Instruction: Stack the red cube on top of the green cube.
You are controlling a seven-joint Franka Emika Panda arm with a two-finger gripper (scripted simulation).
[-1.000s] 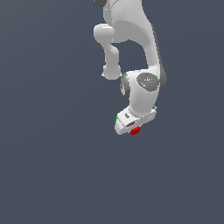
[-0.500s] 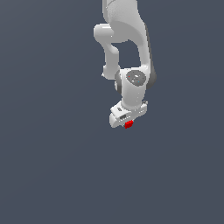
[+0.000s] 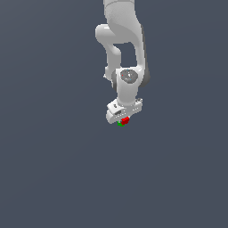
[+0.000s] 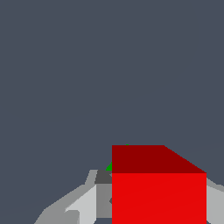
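The red cube (image 3: 125,120) sits gripped between the fingers of the hand (image 3: 124,119), just under the white palm, and in the exterior view it now lies right against the green cube (image 3: 120,124), which peeks out as a small sliver at the red one's lower edge toward the exterior view's left. Whether the red cube already rests on the green one or hangs just above it cannot be told at this size.

Half a second ago no green showed beside the red cube, and a second ago the green cube appeared as a speck at the far side of the palm, apart from the red one. Since then the arm has swung toward the exterior view's left and the wrist has turned.

In the wrist view the red cube (image 4: 158,192) fills the near foreground, with a grey finger (image 4: 83,203) pressed to one side of it. A thin strip of the green cube (image 4: 109,167) shows past the red cube's far edge, over the plain grey worktop (image 4: 109,65).
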